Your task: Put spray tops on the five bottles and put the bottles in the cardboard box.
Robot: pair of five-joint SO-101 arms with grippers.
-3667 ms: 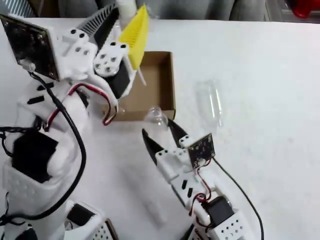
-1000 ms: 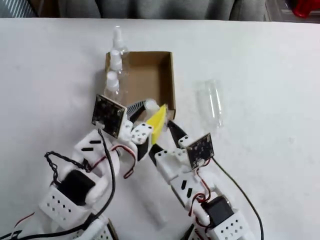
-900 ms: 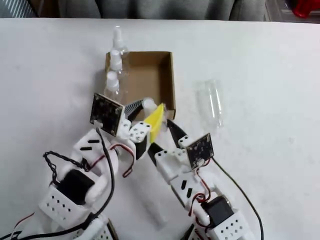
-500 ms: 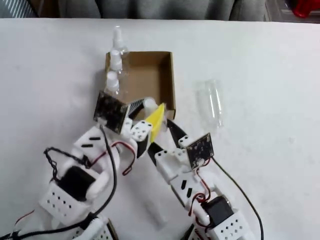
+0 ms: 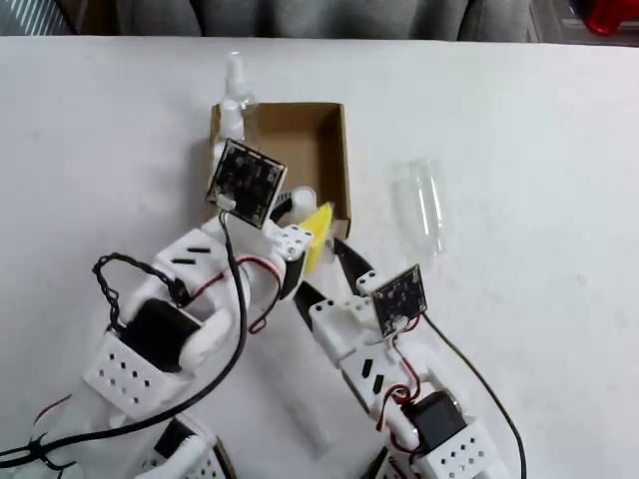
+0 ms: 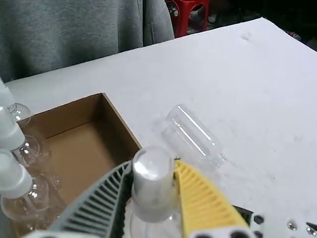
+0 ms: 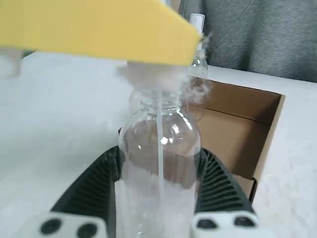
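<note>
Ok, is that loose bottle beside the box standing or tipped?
Tipped: the clear bottle lies on its side on the table beside the cardboard box.

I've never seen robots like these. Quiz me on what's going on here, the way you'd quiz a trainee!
1. True or false: the right gripper clamps an upright bottle.
2. What does the left gripper grip? A) a spray top B) a sponge C) nothing
3. Fill in: the topless bottle lying on the table is ___ the cardboard box (inside/outside).
Key: 1 true; 2 A; 3 outside.
</note>
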